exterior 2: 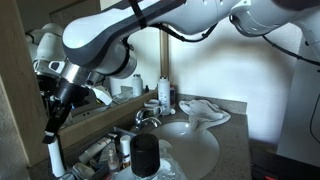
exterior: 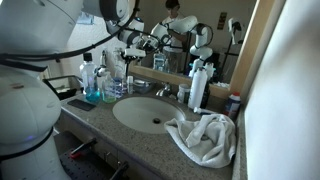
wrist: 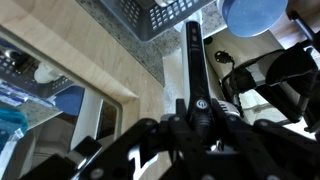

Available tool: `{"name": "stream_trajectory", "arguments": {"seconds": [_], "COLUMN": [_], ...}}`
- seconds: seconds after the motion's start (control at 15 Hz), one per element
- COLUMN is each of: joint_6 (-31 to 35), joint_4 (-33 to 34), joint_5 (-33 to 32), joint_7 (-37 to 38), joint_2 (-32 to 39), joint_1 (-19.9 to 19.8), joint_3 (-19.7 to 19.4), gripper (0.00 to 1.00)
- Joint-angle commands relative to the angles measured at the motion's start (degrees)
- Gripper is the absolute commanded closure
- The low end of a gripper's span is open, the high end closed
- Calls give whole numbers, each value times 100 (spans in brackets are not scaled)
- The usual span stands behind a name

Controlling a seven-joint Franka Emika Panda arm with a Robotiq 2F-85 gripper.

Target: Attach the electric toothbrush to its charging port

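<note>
My gripper (wrist: 200,112) is shut on the black electric toothbrush (wrist: 193,60), and its round power button shows between the fingers. In the wrist view the handle points away from me over the stone counter. In an exterior view the gripper (exterior 2: 58,104) holds the toothbrush (exterior 2: 50,126) tilted downward at the counter's end. In an exterior view the gripper (exterior: 133,47) hovers over the bottles left of the sink.
A black cable (wrist: 228,62) lies beside the toothbrush. A dark basket (wrist: 165,12) and a blue bottle (exterior: 92,88) stand nearby. The sink (exterior: 150,112), the faucet (exterior: 163,90), a white bottle (exterior: 197,85), a crumpled towel (exterior: 205,137) and a clear bottle with a black cap (exterior 2: 145,155) fill the counter.
</note>
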Motion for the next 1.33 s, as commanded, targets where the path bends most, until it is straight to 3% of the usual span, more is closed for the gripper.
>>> {"name": "stream_trajectory", "arguments": {"seconds": [0.0,1.27], "joint_6": [-137,-111], "joint_4": [99,-132], "joint_5": [287,330], "joint_7": [-331,-325], "joint_2": [-80,-130], "joint_1": [-162,-91], "joint_3": [94,47], "gripper": [87,87]}}
